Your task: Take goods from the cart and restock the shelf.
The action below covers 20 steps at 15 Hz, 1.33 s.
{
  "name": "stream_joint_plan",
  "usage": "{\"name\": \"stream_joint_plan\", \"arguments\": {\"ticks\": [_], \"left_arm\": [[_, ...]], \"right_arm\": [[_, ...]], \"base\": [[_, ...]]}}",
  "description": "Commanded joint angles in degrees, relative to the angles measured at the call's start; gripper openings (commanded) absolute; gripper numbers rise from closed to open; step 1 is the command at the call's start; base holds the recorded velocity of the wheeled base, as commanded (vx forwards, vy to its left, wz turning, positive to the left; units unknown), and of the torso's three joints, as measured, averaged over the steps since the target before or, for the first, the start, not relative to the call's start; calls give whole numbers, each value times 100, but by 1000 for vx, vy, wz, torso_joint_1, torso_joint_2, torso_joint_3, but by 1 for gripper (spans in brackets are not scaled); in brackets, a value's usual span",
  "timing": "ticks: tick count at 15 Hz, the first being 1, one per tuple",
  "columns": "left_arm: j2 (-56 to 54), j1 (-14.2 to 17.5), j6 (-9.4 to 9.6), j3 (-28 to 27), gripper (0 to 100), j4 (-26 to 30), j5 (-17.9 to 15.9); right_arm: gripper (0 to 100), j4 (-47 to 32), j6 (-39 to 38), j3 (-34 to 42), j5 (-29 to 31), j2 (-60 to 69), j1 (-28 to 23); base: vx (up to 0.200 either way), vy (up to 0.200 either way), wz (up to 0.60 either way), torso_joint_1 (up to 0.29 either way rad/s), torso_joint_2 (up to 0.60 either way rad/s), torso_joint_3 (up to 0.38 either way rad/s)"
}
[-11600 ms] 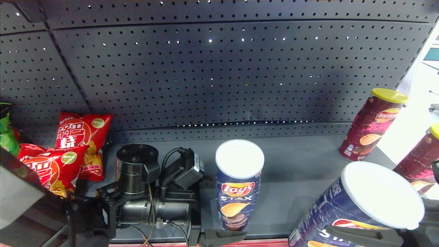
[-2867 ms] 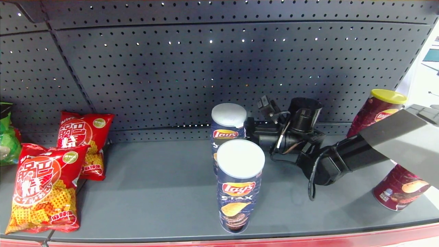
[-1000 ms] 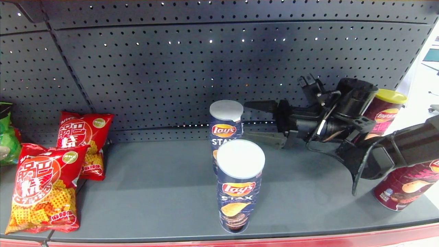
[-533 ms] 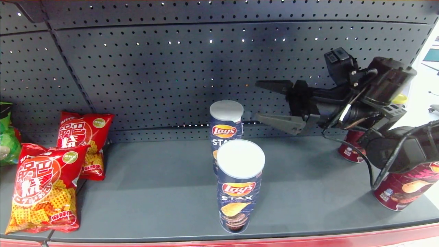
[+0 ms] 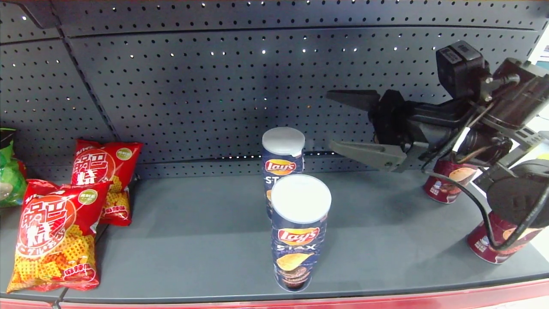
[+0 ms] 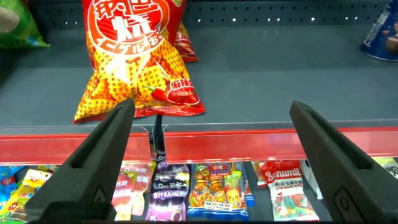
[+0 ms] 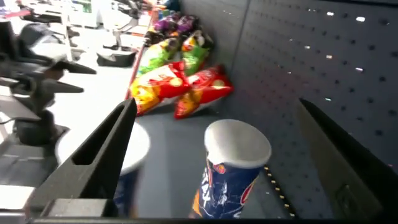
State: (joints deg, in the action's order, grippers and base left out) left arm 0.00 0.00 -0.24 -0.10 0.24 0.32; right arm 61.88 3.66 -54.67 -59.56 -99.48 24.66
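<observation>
Right gripper (image 5: 348, 124) spread, holding nothing, right of rear blue cardboard chip cylinder (image 5: 283, 165); smooth grey metal shelf (image 5: 193, 240) stretches left of it. Left gripper (image 6: 211, 107) spread.

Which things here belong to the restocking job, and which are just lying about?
Job: rear blue chip can, front blue chip can, shelf, right gripper with jaws open.
Lying about: red snack bags, maroon cans, green bag.

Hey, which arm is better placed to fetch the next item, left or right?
Probably left. The left tool is open, empty, outside the shelf's red front edge. The right tool, also open, hangs deep over the shelf near the rear blue can.
</observation>
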Motion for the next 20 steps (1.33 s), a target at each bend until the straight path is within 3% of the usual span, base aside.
{"name": "stream_joint_plan", "arguments": {"ticks": [1,14,20], "left_arm": [[0,0,-2,1,100,2,3],[0,0,-2,1,100,2,3],[0,0,-2,1,100,2,3]], "right_arm": [[100,26,12,335,-3,288,65],[100,140,56,2321,41,895,215],[100,149,170,2620,32,605,179]], "base": [[0,0,0,0,0,0],[0,0,0,0,0,0],[0,0,0,0,0,0]]}}
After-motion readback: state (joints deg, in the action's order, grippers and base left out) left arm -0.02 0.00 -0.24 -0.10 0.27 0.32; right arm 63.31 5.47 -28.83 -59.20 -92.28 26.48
